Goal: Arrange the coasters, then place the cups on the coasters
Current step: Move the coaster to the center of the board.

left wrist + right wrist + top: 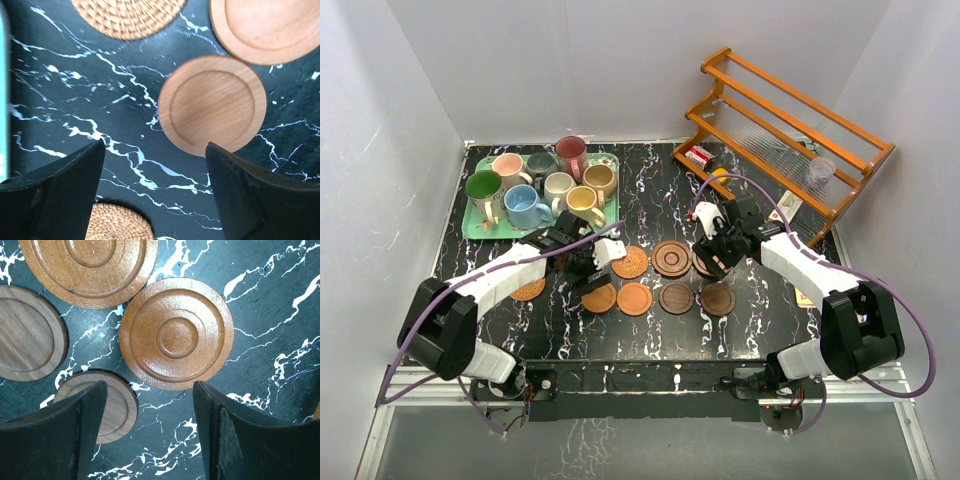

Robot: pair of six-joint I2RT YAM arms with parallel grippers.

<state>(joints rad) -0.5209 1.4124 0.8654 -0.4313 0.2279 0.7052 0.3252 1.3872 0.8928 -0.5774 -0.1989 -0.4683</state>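
Several cups stand on a green tray (478, 229) at the back left, among them a green cup (483, 187), a light blue cup (525, 206) and a maroon cup (571, 152). The coasters lie mid-table: a woven coaster (630, 262), a light wooden coaster (634, 298), a ringed brown coaster (672, 258) and a dark coaster (717, 298). My left gripper (588, 264) hovers open over bare table, with a light wooden coaster (212, 102) just ahead and a woven coaster (117, 224) below. My right gripper (716, 254) is open and empty above a ringed coaster (176, 332) and a dark coaster (114, 405).
An orange wooden rack (790, 125) stands at the back right with a small clear glass cup (820, 170) on it. A small red and white box (698, 155) lies beside the rack. White walls close in three sides.
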